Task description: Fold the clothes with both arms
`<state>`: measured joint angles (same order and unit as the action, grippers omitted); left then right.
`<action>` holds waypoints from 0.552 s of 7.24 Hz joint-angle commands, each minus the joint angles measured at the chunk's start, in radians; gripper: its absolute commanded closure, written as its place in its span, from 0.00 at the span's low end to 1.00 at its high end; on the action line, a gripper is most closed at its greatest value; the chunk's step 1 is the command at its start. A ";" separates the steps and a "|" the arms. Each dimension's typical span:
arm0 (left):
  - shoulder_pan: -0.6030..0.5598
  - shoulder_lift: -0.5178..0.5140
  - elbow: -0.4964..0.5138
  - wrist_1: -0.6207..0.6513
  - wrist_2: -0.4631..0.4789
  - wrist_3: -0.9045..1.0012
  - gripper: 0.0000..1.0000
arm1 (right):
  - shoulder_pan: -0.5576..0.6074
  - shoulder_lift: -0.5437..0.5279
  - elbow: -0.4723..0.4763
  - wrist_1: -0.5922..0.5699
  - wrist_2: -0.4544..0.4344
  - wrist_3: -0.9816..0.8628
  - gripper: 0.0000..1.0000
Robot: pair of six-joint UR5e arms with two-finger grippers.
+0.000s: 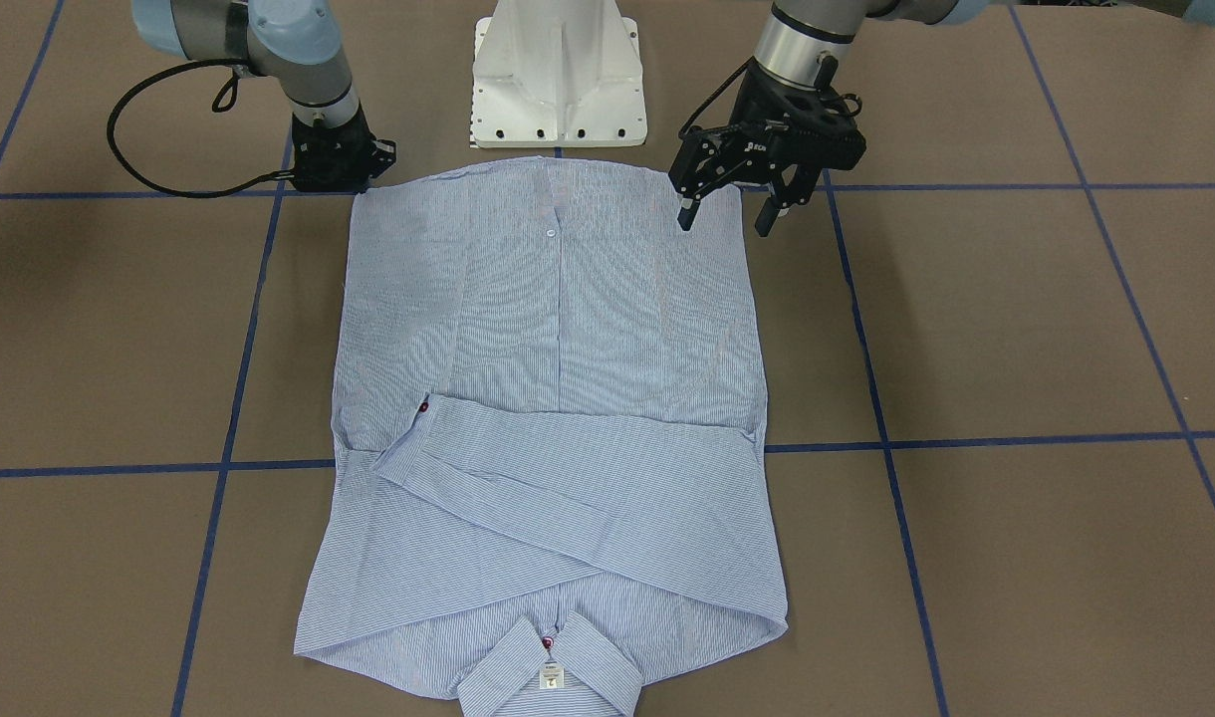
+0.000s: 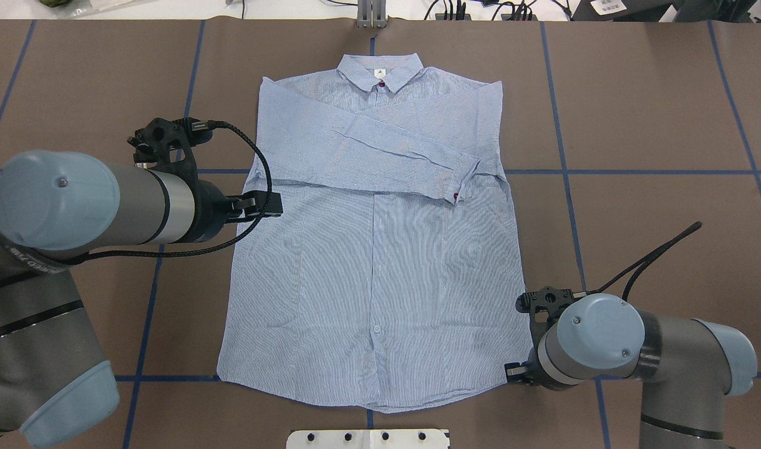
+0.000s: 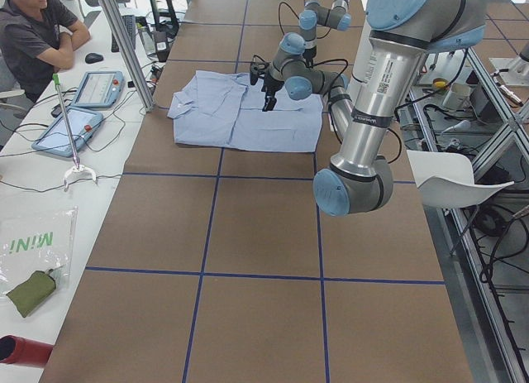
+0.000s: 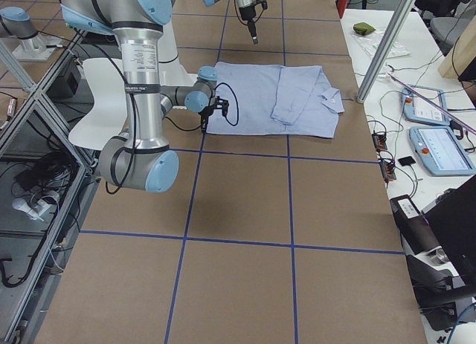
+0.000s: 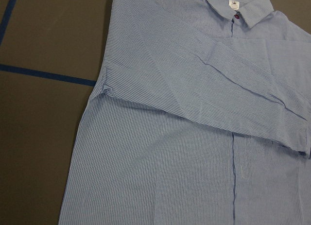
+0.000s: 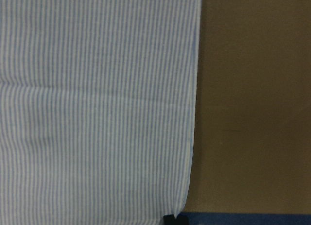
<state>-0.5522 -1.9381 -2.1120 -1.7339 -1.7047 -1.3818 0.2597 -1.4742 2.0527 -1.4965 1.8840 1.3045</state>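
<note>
Since both sleeves [image 1: 568, 478] sit folded across the shirt [image 1: 568, 319], only the hem fold's left, I reckon; left end effector [image 1: 727, 217] hangs open, right end effector [image 1: 334, 164] can't tell.

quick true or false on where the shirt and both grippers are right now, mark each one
1. The shirt lies flat with its collar on the side far from the white pedestal base. True.
2. The sleeves are spread out to either side. False: they are folded across the chest.
3. The left gripper is open and holds nothing. True.
4. The right gripper is up by the collar. False: it is low at the hem corner nearest the base.
</note>
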 commanded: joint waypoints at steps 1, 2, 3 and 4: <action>0.000 0.004 0.010 -0.001 0.002 0.001 0.00 | 0.003 0.006 0.027 0.002 0.040 -0.001 1.00; 0.000 0.008 0.020 0.001 0.000 0.003 0.00 | 0.021 0.015 0.044 0.004 0.038 0.004 1.00; 0.003 0.036 0.033 -0.004 0.000 0.003 0.00 | 0.045 0.017 0.069 0.006 0.034 0.009 1.00; 0.008 0.082 0.021 -0.010 -0.003 0.001 0.00 | 0.084 0.020 0.089 0.012 0.033 0.009 1.00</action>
<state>-0.5492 -1.9020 -2.0874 -1.7380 -1.7048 -1.3796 0.3028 -1.4584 2.1144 -1.4905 1.9185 1.3110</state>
